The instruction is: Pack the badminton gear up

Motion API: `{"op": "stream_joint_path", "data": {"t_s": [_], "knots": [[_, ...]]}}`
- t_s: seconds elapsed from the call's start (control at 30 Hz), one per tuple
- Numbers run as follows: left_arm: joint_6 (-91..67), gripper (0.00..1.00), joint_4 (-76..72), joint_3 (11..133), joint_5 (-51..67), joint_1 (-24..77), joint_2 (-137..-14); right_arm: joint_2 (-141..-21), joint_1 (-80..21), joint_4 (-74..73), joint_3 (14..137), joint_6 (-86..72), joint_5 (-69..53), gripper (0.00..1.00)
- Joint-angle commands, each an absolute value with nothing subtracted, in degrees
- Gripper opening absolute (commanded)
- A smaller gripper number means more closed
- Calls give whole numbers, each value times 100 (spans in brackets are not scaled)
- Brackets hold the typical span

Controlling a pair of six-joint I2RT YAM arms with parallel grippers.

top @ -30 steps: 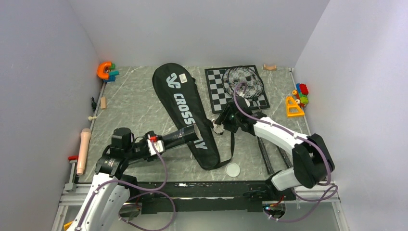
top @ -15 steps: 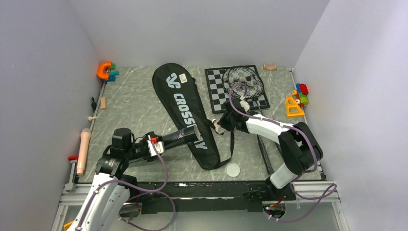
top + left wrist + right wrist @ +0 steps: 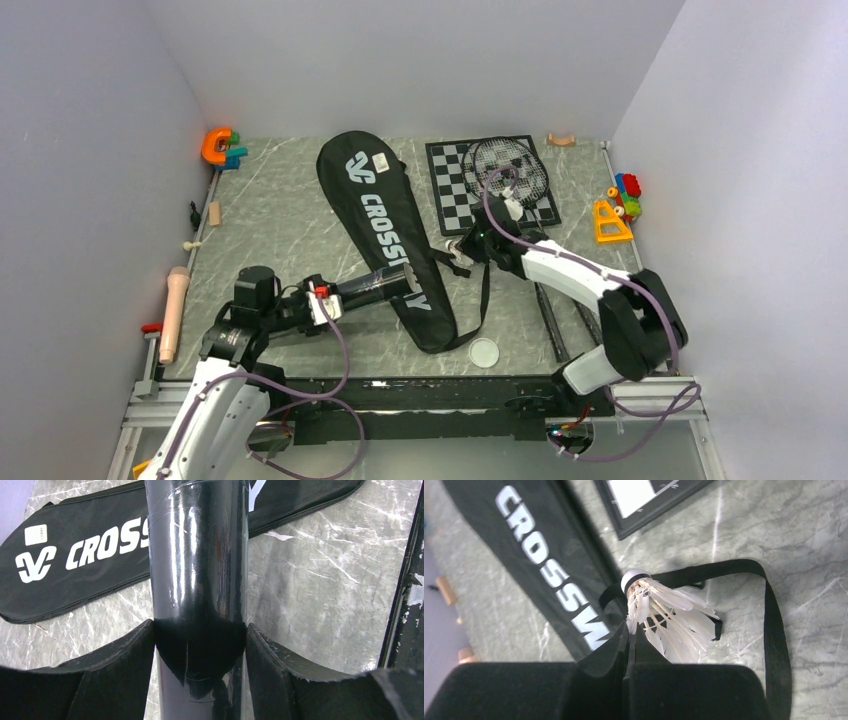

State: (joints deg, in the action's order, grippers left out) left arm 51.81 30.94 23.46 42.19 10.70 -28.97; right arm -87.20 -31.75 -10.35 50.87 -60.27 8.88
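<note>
My left gripper [image 3: 328, 299] [image 3: 200, 647] is shut on the long dark tube [image 3: 375, 284] [image 3: 197, 565], which is held tilted with its open mouth raised over the black CROSSWAY racket bag [image 3: 385, 225] [image 3: 90, 555]. The tube's white round lid [image 3: 484, 352] lies on the table near the front edge. My right gripper [image 3: 462, 247] [image 3: 630, 630] is shut on the feather edge of a white shuttlecock [image 3: 664, 615], beside the bag [image 3: 539, 555] and above its strap [image 3: 774, 630]. A racket's strung head [image 3: 510, 168] rests on the chessboard.
The black-and-white chessboard [image 3: 452, 195] sits at the back right. Colourful plastic toys [image 3: 618, 208] lie by the right wall, and an orange one [image 3: 220, 147] sits in the far left corner. A wooden rod [image 3: 175, 310] lies along the left edge.
My right gripper has gone from open to shut, pinching the shuttlecock's feathers, and has drawn slightly away from the table's front. The left arm and tube have not moved.
</note>
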Motion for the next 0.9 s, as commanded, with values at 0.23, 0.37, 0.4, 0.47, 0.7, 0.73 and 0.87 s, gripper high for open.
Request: {"op": "stream_joint_path", "data": {"t_s": [0.23, 0.37, 0.4, 0.47, 0.7, 0.73, 0.87], "knots": [[5371, 0, 2567, 2338, 4590, 1037, -3170, -6383, -3430, -1335, 4792, -4092, -966, 0], [5530, 0, 2610, 2393, 4712, 1037, -3242, -5982, -3562, -1658, 4810, -3610, -1694, 0], [5522, 0, 2604, 2416, 4738, 1037, -3270, -5977, -3599, -1773, 4906, -3451, -1807, 0], [5543, 0, 2622, 2478, 4797, 1037, -3307, -5986, -3717, -2010, 5038, -3258, -1924, 0], [5640, 0, 2781, 2647, 4855, 1037, -3338, -6125, -4074, -2277, 5210, -2980, -1988, 0], [5649, 0, 2798, 2650, 4858, 1037, -3321, -6130, -4096, -2216, 5197, -2984, -2032, 0], [5671, 0, 2864, 2664, 4897, 1035, -3279, -6236, -4205, -2015, 5196, -3035, -2086, 0]]}}
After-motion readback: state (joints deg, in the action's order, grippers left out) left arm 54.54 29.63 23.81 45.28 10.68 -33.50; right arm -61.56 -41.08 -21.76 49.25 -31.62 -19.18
